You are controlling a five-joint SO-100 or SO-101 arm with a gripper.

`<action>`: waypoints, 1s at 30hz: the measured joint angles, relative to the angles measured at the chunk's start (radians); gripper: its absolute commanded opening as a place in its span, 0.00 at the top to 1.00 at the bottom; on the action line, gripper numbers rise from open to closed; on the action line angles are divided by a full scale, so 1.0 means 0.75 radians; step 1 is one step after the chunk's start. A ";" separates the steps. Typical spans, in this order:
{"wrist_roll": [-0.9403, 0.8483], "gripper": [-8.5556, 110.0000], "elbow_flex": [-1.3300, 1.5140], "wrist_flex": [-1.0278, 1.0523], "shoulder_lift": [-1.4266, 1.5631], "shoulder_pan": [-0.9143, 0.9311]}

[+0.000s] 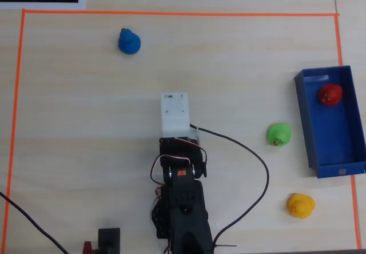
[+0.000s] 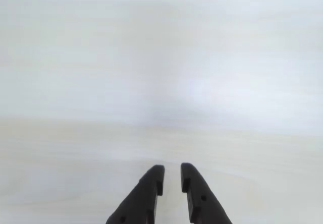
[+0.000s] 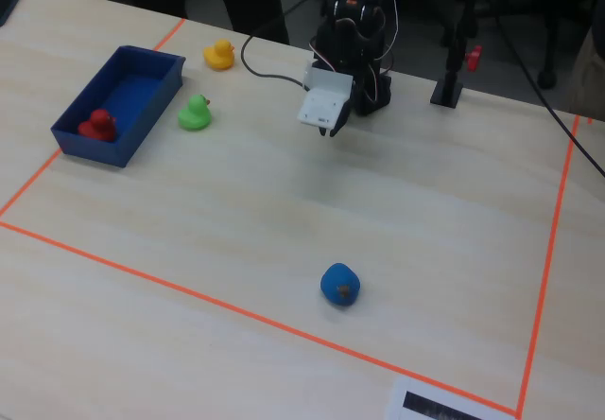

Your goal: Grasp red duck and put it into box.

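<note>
Sitting inside the box [image 1: 356,138], the red duck [image 1: 330,94] rests near the tray's far end in the overhead view, close to its top wall; the fixed view shows it [image 3: 95,125] at the near, lower-left end of the blue box [image 3: 142,117], touching the floor of the tray. Over bare pale wood hangs the gripper [image 2: 172,176], well apart from the box, its two dark fingers [image 2: 149,193] nearly closed with only a narrow slit between the tips and nothing held between them. In the fixed view the gripper [image 3: 328,131] pokes out below a white wrist housing [image 3: 324,104], pointing down at the table in front of the arm's base. Just outside the box's long wall lies a green duck [image 1: 279,134], and a yellow duck [image 1: 301,205] sits further along, near the box's other end but apart from it. A blue duck [image 1: 129,41] stands alone on the opposite side of the table, far from everything else. Orange tape [image 1: 171,14] frames the work area, and a black cable [image 1: 260,177] loops from the arm across the wood
</note>
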 measured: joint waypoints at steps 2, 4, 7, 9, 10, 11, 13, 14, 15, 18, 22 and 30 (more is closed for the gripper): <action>-0.018 0.93 0.088 0.000 0.072 0.002; -0.047 0.93 0.166 0.000 0.133 0.002; -0.057 0.93 0.243 0.000 0.196 0.002; -0.063 0.93 0.276 0.000 0.229 0.002; -0.065 0.93 0.280 0.008 0.241 0.002; -0.065 0.93 0.286 0.016 0.258 0.002; -0.067 0.93 0.309 0.033 0.292 0.002; -0.070 0.93 0.315 0.045 0.295 0.002; -0.072 0.93 0.315 0.061 0.292 0.002; -0.072 0.93 0.315 0.106 0.311 0.002; -0.063 0.93 0.315 0.155 0.354 0.002; -0.063 0.91 0.315 0.166 0.376 0.002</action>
